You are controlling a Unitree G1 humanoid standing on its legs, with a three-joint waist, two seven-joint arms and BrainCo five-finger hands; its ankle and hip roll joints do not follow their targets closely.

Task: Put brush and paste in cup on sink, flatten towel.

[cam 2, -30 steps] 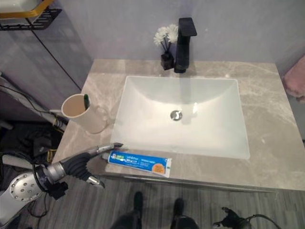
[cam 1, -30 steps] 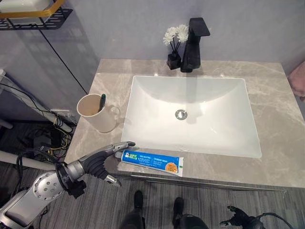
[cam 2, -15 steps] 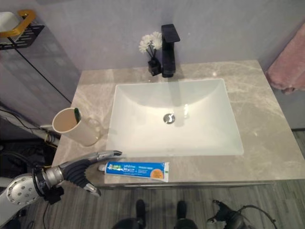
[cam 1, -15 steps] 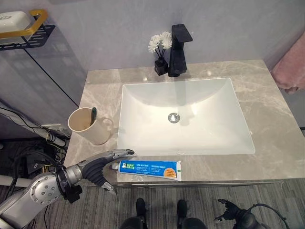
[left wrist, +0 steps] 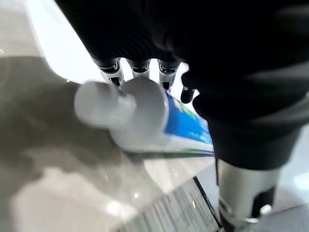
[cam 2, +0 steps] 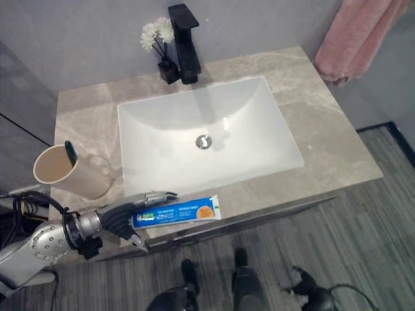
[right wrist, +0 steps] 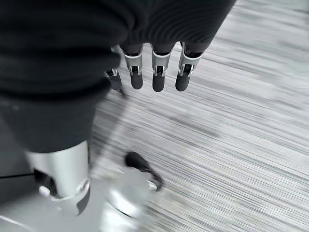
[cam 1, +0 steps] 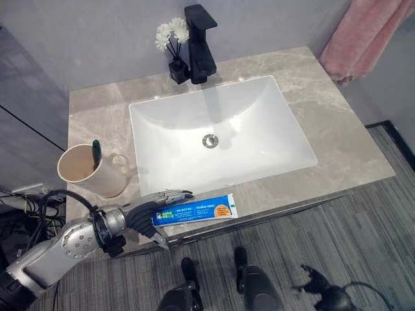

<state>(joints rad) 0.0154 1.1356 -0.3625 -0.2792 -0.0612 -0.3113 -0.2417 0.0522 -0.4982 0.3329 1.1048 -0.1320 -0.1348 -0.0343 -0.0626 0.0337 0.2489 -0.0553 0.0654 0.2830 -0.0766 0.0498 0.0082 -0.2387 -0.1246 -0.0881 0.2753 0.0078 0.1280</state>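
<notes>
Our left hand lies at the cap end of the blue-and-white toothpaste tube, fingers stretched nearly straight along the tube's far side and the thumb dropped below the counter edge; nothing is pinched yet. In the left wrist view the white cap sits right under our fingers, so we judge the hand is lined up to close round that end. The tube lies flat on the grey marble counter, running away from the hand along the front lip of the white rectangular basin. Beyond the hand stands the cream mug, with a green-handled toothbrush already upright inside. Well off, past the counter's far corner, hangs the pink towel. Our right hand hangs low over the grey floor, fingers loose, holding nothing.
</notes>
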